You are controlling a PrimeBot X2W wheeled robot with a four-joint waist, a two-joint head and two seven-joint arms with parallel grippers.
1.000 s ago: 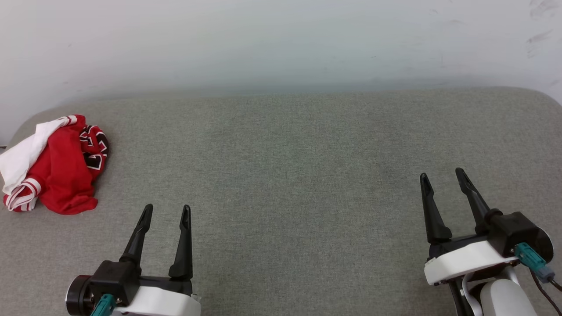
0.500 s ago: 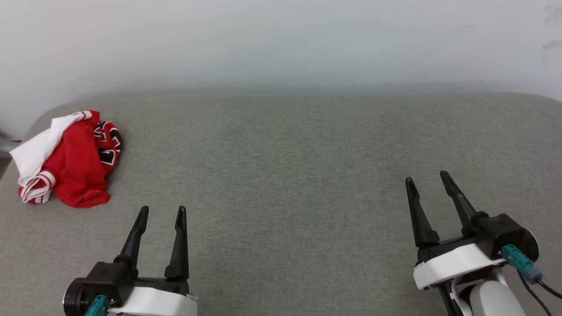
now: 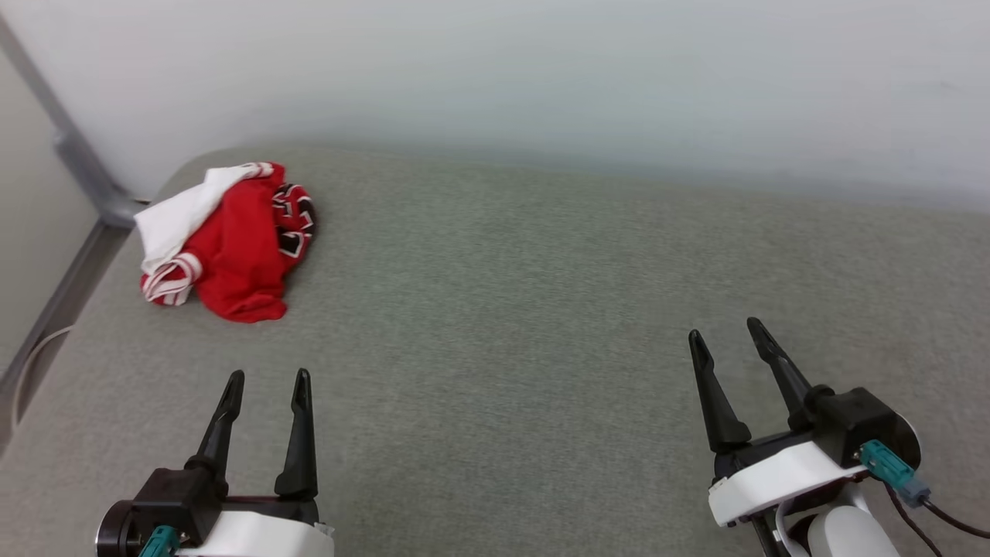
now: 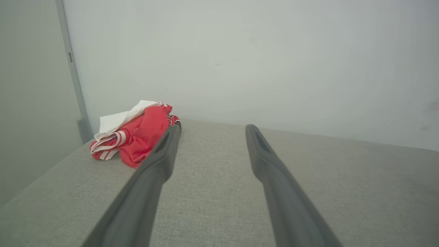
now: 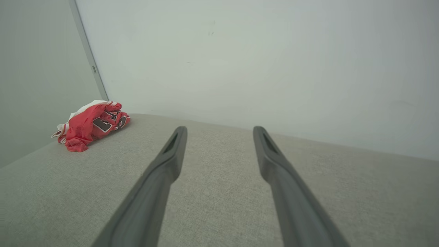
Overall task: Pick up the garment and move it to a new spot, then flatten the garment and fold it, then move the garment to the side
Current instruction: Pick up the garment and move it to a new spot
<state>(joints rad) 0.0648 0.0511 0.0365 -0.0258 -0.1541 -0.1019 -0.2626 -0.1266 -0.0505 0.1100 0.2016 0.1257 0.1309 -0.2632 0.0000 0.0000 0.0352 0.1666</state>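
Nothing's done yet, I judge: the crumpled red-and-white jersey T-shirt [image 3: 232, 255] sits at the grey fabric surface's [image 3: 541, 309] far left corner, seemingly untouched, well apart from my left gripper [image 3: 267, 377] and right gripper [image 3: 725, 331], both spread wide and empty.

Soft crumpled cloth shirt [image 3: 240, 259], matt, on the desk [image 3: 541, 325] of coarse grey woven fabric, slightly rough, smooth matt wall [image 3: 541, 70] behind the desk
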